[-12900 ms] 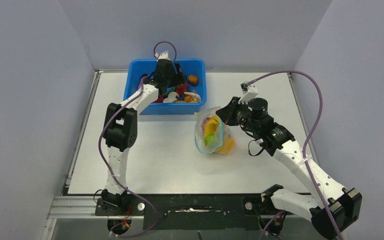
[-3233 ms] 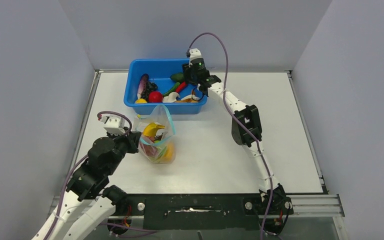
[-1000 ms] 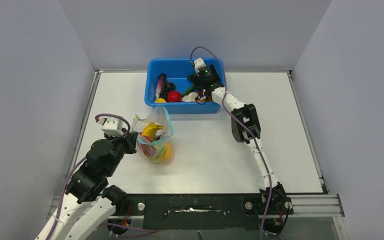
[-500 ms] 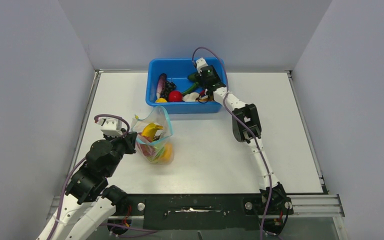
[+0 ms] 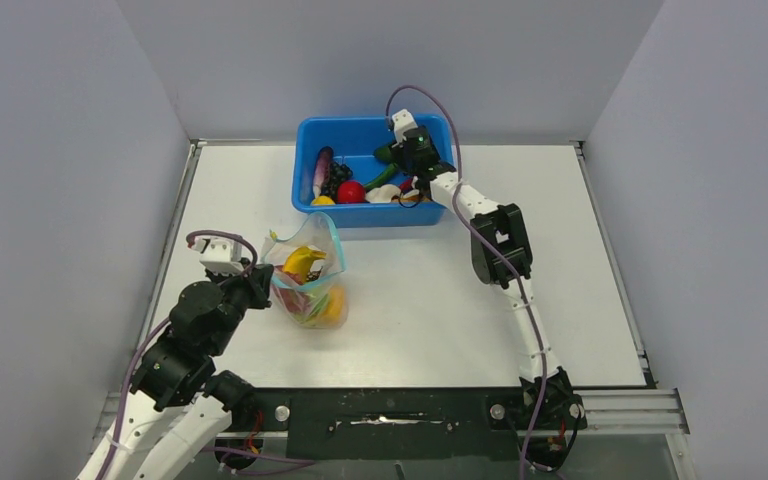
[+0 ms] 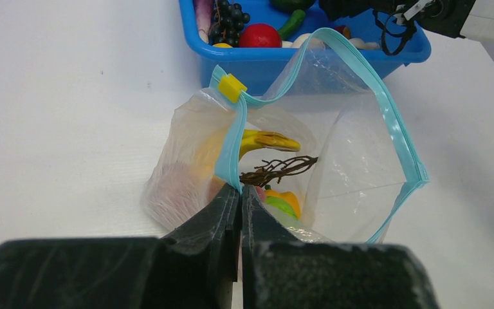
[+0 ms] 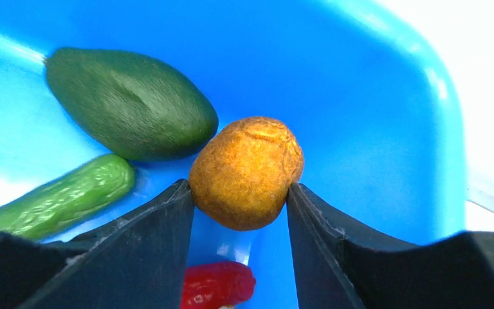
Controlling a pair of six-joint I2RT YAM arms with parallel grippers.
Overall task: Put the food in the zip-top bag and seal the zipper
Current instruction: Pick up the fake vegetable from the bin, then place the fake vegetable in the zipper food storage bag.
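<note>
The clear zip-top bag (image 6: 354, 161) stands open on the table, its teal zipper (image 6: 395, 129) forming a wide loop with a yellow slider (image 6: 232, 87). Inside lie a yellow banana (image 6: 264, 138) and green and orange pieces (image 6: 283, 203). My left gripper (image 6: 240, 188) is shut on the near rim of the bag (image 5: 310, 280). My right gripper (image 7: 241, 193) reaches into the blue tub (image 7: 386, 96) and is shut on a round orange-brown food piece (image 7: 247, 170), with both fingers touching its sides.
In the tub, a dark green avocado (image 7: 128, 103), a green pickle-like piece (image 7: 64, 196) and a red piece (image 7: 215, 286) lie close to the held piece. A red ball (image 5: 351, 192), grapes (image 5: 337, 175) and a purple piece (image 5: 320, 170) fill the tub's left half.
My right gripper has closed onto the orange-brown piece in the tub, and that arm has moved lower. The left gripper and the bag have moved left.
</note>
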